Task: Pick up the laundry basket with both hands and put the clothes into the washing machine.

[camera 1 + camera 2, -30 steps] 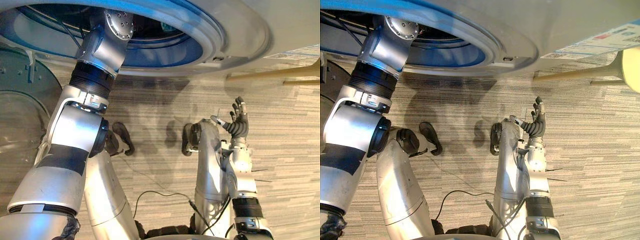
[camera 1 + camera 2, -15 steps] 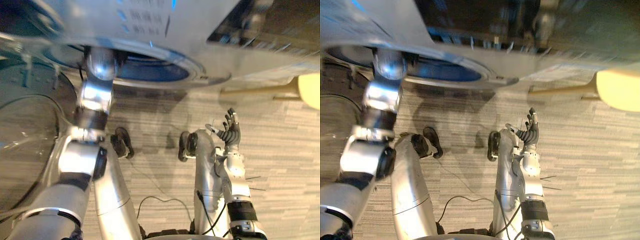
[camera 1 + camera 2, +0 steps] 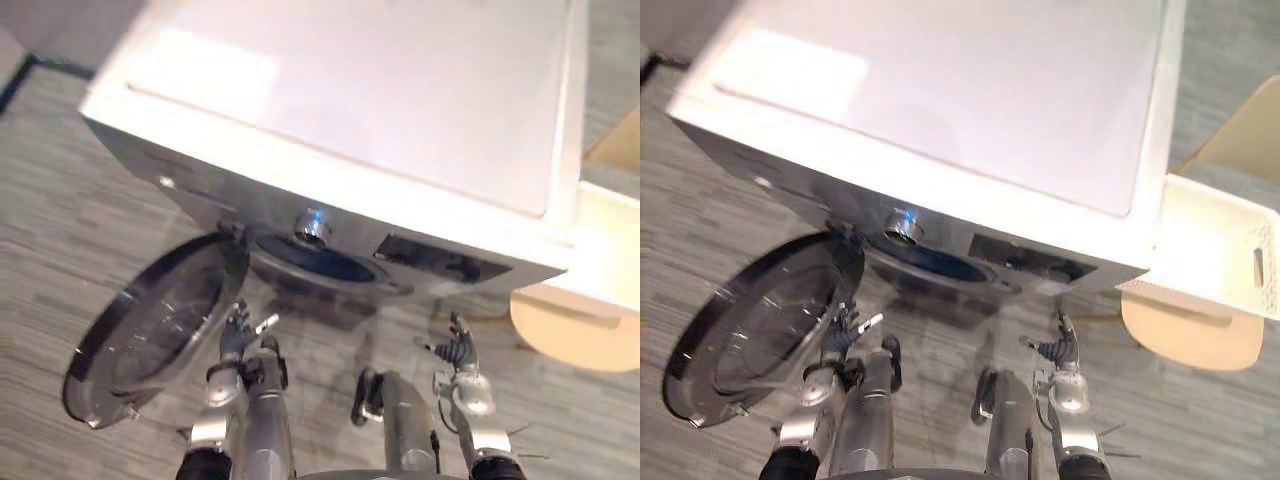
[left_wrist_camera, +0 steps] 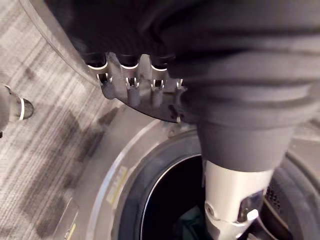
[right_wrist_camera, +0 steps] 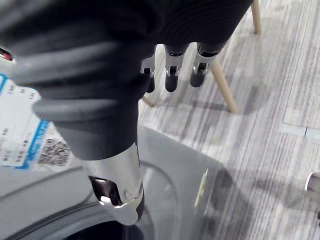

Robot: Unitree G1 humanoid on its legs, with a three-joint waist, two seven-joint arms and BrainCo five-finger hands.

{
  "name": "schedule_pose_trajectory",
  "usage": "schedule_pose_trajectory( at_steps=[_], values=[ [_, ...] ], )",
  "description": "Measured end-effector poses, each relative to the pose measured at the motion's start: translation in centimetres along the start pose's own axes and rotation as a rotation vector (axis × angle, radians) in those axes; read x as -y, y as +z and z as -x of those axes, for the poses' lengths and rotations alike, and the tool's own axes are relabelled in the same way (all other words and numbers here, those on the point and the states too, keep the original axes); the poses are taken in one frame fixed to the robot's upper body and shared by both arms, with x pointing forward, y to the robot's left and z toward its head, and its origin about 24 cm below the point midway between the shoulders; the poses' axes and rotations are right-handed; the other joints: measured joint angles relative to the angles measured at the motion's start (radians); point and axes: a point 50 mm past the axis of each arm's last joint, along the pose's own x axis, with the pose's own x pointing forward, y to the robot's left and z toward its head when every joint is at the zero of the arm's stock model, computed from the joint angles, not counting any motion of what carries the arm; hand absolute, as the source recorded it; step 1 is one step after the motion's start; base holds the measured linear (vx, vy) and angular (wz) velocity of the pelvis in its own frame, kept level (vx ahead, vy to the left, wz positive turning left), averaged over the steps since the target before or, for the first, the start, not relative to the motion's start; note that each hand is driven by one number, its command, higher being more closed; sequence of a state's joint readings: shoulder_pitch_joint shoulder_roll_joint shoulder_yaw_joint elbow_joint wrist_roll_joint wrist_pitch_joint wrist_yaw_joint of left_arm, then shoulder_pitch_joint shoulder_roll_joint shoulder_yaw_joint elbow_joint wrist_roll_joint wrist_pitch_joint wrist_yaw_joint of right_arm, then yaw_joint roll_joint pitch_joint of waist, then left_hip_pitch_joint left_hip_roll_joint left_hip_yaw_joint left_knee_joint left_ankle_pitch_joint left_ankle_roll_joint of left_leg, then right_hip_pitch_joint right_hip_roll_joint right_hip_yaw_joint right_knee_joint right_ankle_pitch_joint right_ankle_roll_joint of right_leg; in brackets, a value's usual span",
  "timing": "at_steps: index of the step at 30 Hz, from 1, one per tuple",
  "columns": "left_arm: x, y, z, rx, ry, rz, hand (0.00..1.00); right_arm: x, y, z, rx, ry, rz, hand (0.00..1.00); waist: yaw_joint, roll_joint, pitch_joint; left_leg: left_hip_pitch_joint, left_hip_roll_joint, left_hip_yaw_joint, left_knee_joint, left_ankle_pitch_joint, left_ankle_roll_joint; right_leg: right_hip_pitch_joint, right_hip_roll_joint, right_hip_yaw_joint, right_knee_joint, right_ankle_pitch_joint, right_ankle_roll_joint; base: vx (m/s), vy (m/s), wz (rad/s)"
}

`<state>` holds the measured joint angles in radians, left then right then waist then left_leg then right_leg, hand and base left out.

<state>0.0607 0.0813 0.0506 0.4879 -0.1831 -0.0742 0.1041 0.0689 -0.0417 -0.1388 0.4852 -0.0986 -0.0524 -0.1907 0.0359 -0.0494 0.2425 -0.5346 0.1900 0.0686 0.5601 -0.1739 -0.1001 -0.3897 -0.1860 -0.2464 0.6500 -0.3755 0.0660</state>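
The white washing machine [image 3: 350, 120] stands before me with its round glass door [image 3: 150, 330] swung open to the left. Its drum opening [image 3: 320, 262] is dark, and the left wrist view shows a bit of dark green cloth [image 4: 187, 225] inside. My left hand [image 3: 237, 335] hangs in front of the door's inner edge, open and empty, fingers [image 4: 132, 85] relaxed. My right hand [image 3: 457, 350] is raised below the machine's right front, open and empty too, fingers [image 5: 172, 65] loose. A white laundry basket [image 3: 1215, 250] rests to the right of the machine, away from both hands.
The basket sits on a pale chair [image 3: 1185, 335] whose legs [image 5: 222, 85] stand beside the machine. The open door takes up the floor at the left. Grey striped flooring [image 3: 60, 230] lies around the machine.
The camera has pulled back and up, so the machine's whole top now shows. My left arm, which reached into the drum, has come out; the hand now hangs by the door.
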Motion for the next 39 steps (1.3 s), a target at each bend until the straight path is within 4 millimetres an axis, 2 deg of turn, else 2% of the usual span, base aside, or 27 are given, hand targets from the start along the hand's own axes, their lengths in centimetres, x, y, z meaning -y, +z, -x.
schedule_pose_trajectory(
  at_steps=[1, 3, 6, 10, 12, 15, 17, 19, 20, 21, 22, 23, 24, 25, 26, 27, 28, 29, 30, 33, 35, 37, 38, 39],
  values=[
    [-0.3, -0.9, 0.2, -0.033, 0.000, -0.006, 0.00, 0.2, -1.0, 0.3, -0.035, -0.001, 0.008, 0.00, 0.008, 0.001, -0.020, 0.044, 0.000, 0.014, -0.040, 0.008, 0.003, 0.042, 0.006, 0.000, -0.054, 0.019, 0.006, 0.05, 0.030, -0.12],
    [-0.9, -2.5, 0.8, -0.095, 0.013, -0.018, 0.00, 0.3, -2.5, 0.5, -0.097, 0.011, 0.019, 0.00, 0.006, 0.011, -0.060, 0.100, -0.008, 0.022, -0.105, 0.029, 0.004, 0.108, 0.011, -0.007, -0.144, 0.053, 0.018, 0.10, 0.061, -0.03],
    [-1.9, -5.4, 1.5, -0.222, 0.017, -0.092, 0.00, 0.8, -5.0, 0.7, -0.211, 0.020, 0.054, 0.00, 0.005, 0.021, -0.111, 0.225, -0.037, 0.052, -0.273, 0.097, 0.012, 0.212, 0.014, -0.002, -0.312, 0.130, 0.033, 0.14, 0.066, -0.07],
    [-3.0, -7.0, 2.3, -0.293, 0.015, -0.194, 0.00, 1.7, -6.4, 0.7, -0.280, 0.019, 0.077, 0.00, -0.001, 0.028, -0.115, 0.340, -0.053, 0.088, -0.391, 0.141, 0.016, 0.308, 0.022, 0.014, -0.432, 0.195, 0.045, 0.06, 0.034, -0.23],
    [-3.5, -7.1, 2.3, -0.301, 0.017, -0.233, 0.00, 1.9, -6.4, 0.7, -0.284, 0.017, 0.083, 0.00, -0.004, 0.028, -0.115, 0.369, -0.053, 0.104, -0.420, 0.153, 0.018, 0.320, 0.027, 0.031, -0.452, 0.216, 0.044, -0.01, 0.027, -0.28],
    [-4.1, -7.1, 2.2, -0.313, 0.030, -0.266, 0.00, 1.6, -5.2, -0.5, -0.253, 0.022, 0.084, 0.00, -0.018, 0.036, -0.108, 0.376, -0.052, 0.151, -0.483, 0.196, 0.027, 0.273, 0.045, 0.075, -0.474, 0.272, 0.043, -0.10, 0.047, -0.49],
    [-3.7, -5.5, 0.7, -0.262, 0.030, -0.276, 0.00, 1.3, -3.5, -1.6, -0.203, 0.023, 0.085, 0.00, -0.020, 0.039, -0.086, 0.299, -0.052, 0.168, -0.466, 0.220, 0.042, 0.178, 0.042, 0.088, -0.442, 0.308, 0.043, -0.21, 0.080, -0.32],
    [-3.3, -3.7, -0.4, -0.195, 0.039, -0.266, 0.00, 1.3, -3.0, -1.9, -0.188, 0.021, 0.084, 0.00, -0.015, 0.041, -0.081, 0.231, -0.034, 0.169, -0.417, 0.228, 0.062, 0.114, 0.043, 0.094, -0.406, 0.338, 0.053, -0.21, 0.061, -0.03],
    [-3.5, -3.0, -0.7, -0.160, 0.061, -0.255, 0.00, 0.8, -3.0, -1.8, -0.184, 0.028, 0.090, 0.00, -0.006, 0.039, -0.061, 0.241, -0.029, 0.174, -0.413, 0.226, 0.075, 0.095, 0.021, 0.091, -0.208, 0.233, 0.033, -0.18, 0.036, 0.21],
    [-3.5, -2.5, -0.9, -0.136, 0.065, -0.249, 0.00, 0.7, -3.4, -1.5, -0.196, 0.032, 0.094, 0.00, -0.002, 0.033, -0.056, 0.241, -0.036, 0.164, -0.396, 0.227, 0.077, 0.100, 0.007, 0.085, -0.056, 0.178, 0.046, -0.16, 0.010, 0.38],
    [-3.5, -2.3, -0.7, -0.125, 0.077, -0.235, 0.00, 0.5, -3.9, -1.1, -0.209, 0.042, 0.102, 0.00, 0.013, 0.037, -0.050, 0.239, -0.034, 0.150, -0.370, 0.227, 0.077, 0.138, 0.008, 0.082, 0.048, 0.136, 0.058, -0.19, -0.032, 0.40],
    [-3.8, -2.5, -0.4, -0.121, 0.098, -0.226, 0.00, 0.2, -4.2, -0.9, -0.213, 0.055, 0.109, 0.00, 0.033, 0.030, -0.052, 0.233, -0.033, 0.140, -0.347, 0.227, 0.077, 0.189, 0.012, 0.081, 0.072, 0.118, 0.067, -0.26, -0.114, 0.18],
    [-4.2, -2.7, 0.0, -0.120, 0.115, -0.220, 0.00, 0.0, -3.8, -1.0, -0.194, 0.060, 0.108, 0.00, 0.047, 0.020, -0.055, 0.212, -0.034, 0.142, -0.317, 0.227, 0.077, 0.232, 0.016, 0.088, 0.038, 0.103, 0.072, -0.34, -0.207, -0.03],
    [-4.3, -2.9, 0.4, -0.120, 0.132, -0.207, 0.00, 0.0, -2.6, -1.5, -0.149, 0.056, 0.105, 0.00, 0.060, 0.021, -0.055, 0.171, -0.024, 0.139, -0.296, 0.237, 0.068, 0.254, 0.045, 0.099, -0.051, 0.038, 0.073, -0.34, -0.207, -0.10],
    [-4.4, -3.0, 0.5, -0.124, 0.143, -0.199, 0.00, 0.2, -2.0, -1.9, -0.127, 0.050, 0.106, 0.00, 0.064, 0.028, -0.058, 0.151, -0.015, 0.138, -0.303, 0.254, 0.063, 0.264, 0.063, 0.100, -0.112, 0.019, 0.051, -0.40, -0.201, -0.19],
    [-3.8, -3.9, 1.0, -0.150, 0.143, -0.159, 0.00, 0.8, -1.1, -2.5, -0.094, 0.030, 0.116, 0.00, 0.076, 0.072, -0.054, 0.122, 0.001, 0.131, -0.365, 0.290, 0.035, 0.285, 0.102, 0.086, -0.261, 0.008, 0.004, -0.40, -0.153, -0.04],
    [-2.6, -4.6, 1.3, -0.173, 0.120, -0.133, 0.00, 1.4, -0.8, -2.8, -0.085, 0.006, 0.128, 0.00, 0.079, 0.120, -0.032, 0.125, 0.022, 0.112, -0.420, 0.285, 0.017, 0.286, 0.148, 0.061, -0.301, 0.054, -0.014, -0.40, -0.149, 0.06],
    [-2.1, -5.0, 1.6, -0.185, 0.110, -0.121, 0.00, 1.7, -1.1, -2.7, -0.106, -0.004, 0.133, 0.00, 0.075, 0.134, -0.032, 0.131, 0.027, 0.108, -0.457, 0.275, 0.003, 0.280, 0.159, 0.053, -0.310, 0.075, -0.023, -0.35, -0.065, 0.41],
    [-1.5, -5.8, 2.1, -0.210, 0.092, -0.115, 0.00, 2.0, -2.2, -2.3, -0.150, -0.018, 0.130, 0.00, 0.064, 0.119, -0.024, 0.137, 0.018, 0.108, -0.487, 0.254, -0.034, 0.271, 0.141, 0.023, -0.330, 0.105, -0.051, -0.27, -0.032, 0.52],
    [-1.3, -6.1, 2.4, -0.219, 0.082, -0.119, 0.00, 2.4, -2.5, -2.1, -0.166, -0.049, 0.115, 0.00, 0.033, 0.094, -0.022, 0.138, -0.026, 0.097, -0.256, 0.241, -0.019, 0.232, 0.094, -0.014, -0.324, 0.139, -0.067, -0.28, -0.027, 0.51],
    [-0.9, -5.1, 1.8, -0.178, 0.058, -0.134, 0.00, 2.8, -2.9, -1.9, -0.174, -0.055, 0.122, 0.00, 0.030, 0.095, -0.024, 0.202, -0.032, 0.088, -0.175, 0.138, 0.019, 0.214, 0.075, -0.027, -0.333, 0.167, -0.062, -0.23, 0.051, 0.30],
    [-0.4, -3.5, 1.1, -0.112, 0.042, -0.136, 0.00, 3.3, -3.2, -1.8, -0.185, -0.069, 0.120, 0.00, 0.028, 0.097, -0.026, 0.287, -0.036, 0.070, -0.241, 0.092, 0.017, 0.214, 0.069, -0.044, -0.368, 0.204, -0.045, -0.16, 0.111, 0.30],
    [-0.2, -2.8, 0.9, -0.083, 0.034, -0.139, 0.00, 3.4, -3.5, -1.6, -0.193, -0.074, 0.117, 0.00, 0.024, 0.105, -0.031, 0.328, -0.042, 0.066, -0.338, 0.093, 0.018, 0.220, 0.072, -0.053, -0.394, 0.226, -0.033, -0.14, 0.141, 0.27],
    [-0.2, -2.2, 0.6, -0.063, 0.031, -0.144, 0.00, 3.2, -3.6, -1.6, -0.200, -0.071, 0.109, 0.00, 0.022, 0.100, -0.032, 0.343, -0.053, 0.059, -0.383, 0.111, 0.022, 0.223, 0.069, -0.055, -0.408, 0.239, -0.026, -0.13, 0.144, 0.35]
  ],
)
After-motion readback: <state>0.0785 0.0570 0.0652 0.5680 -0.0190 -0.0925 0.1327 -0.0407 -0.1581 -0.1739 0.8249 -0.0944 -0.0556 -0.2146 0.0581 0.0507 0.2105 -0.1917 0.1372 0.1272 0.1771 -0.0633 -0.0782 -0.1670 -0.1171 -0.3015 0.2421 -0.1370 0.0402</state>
